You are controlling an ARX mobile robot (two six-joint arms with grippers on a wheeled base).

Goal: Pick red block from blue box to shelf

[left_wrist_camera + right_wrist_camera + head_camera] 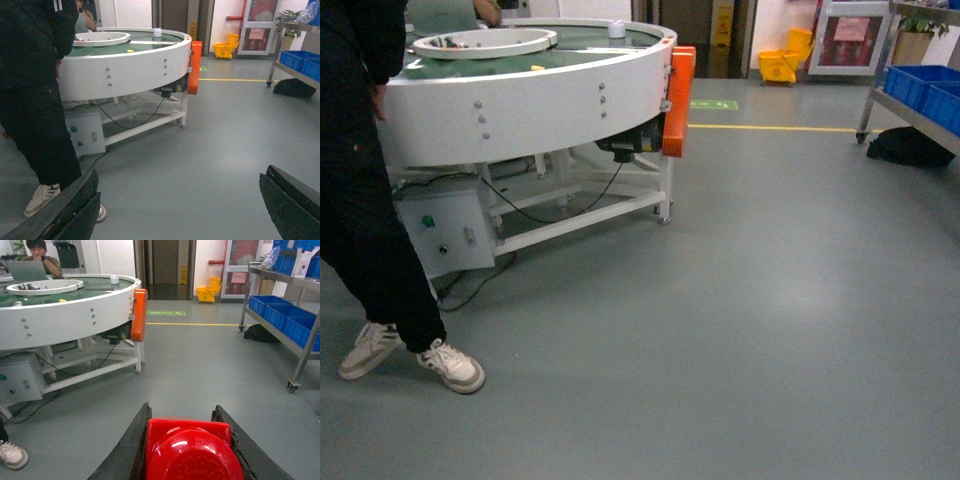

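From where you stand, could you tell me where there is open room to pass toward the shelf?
The grey floor between the round conveyor table and the shelf is bare. It is crowded left, by the person, and around the black bag under the shelf.

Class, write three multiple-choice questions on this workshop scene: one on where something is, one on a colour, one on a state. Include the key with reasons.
1. Where do the blue boxes sit?
A. on the steel shelf
B. on the floor
C. on the round table

2. What colour is the mop bucket by the far door?
A. green
B. yellow
C. black

3. What is the right end effector doing?
A. hanging open and empty
B. holding the red block
C. holding a cable

Key: 1 A, the boxes rest on the shelf's tier. 2 B, it is plainly yellow. 3 B, the block sits between its fingers.
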